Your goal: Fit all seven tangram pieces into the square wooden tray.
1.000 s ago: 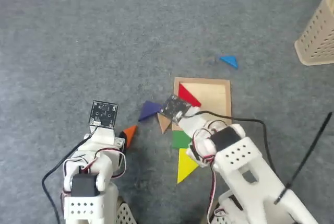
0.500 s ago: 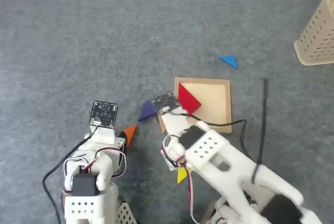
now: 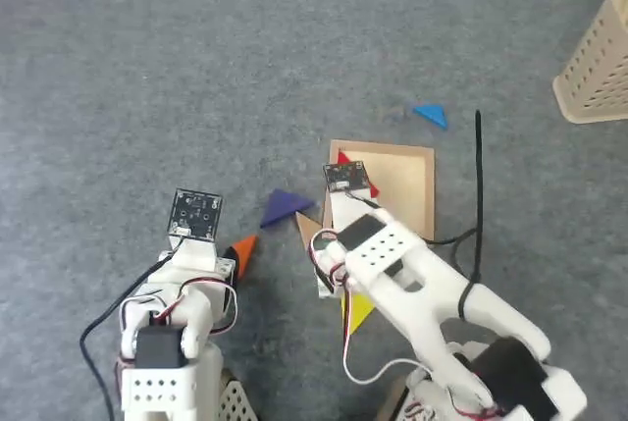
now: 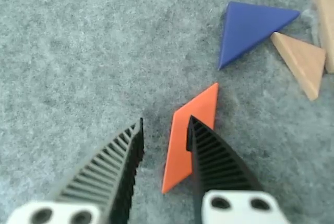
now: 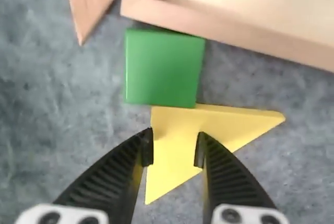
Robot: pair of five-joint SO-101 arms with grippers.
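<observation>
My right gripper (image 5: pixel 174 140) hung narrowly open over the yellow triangle (image 5: pixel 224 125), apparently to grasp it; left gripper (image 4: pixel 166 127) sat open

No words, numbers or signs can be read. The tray (image 3: pixel 406 184) is plain wood. The pieces (image 4: pixel 250 25) are plain colours with nothing printed on them. The dark board (image 3: pixel 194 215) on the left arm has tiny pale specks, too small to read.
</observation>
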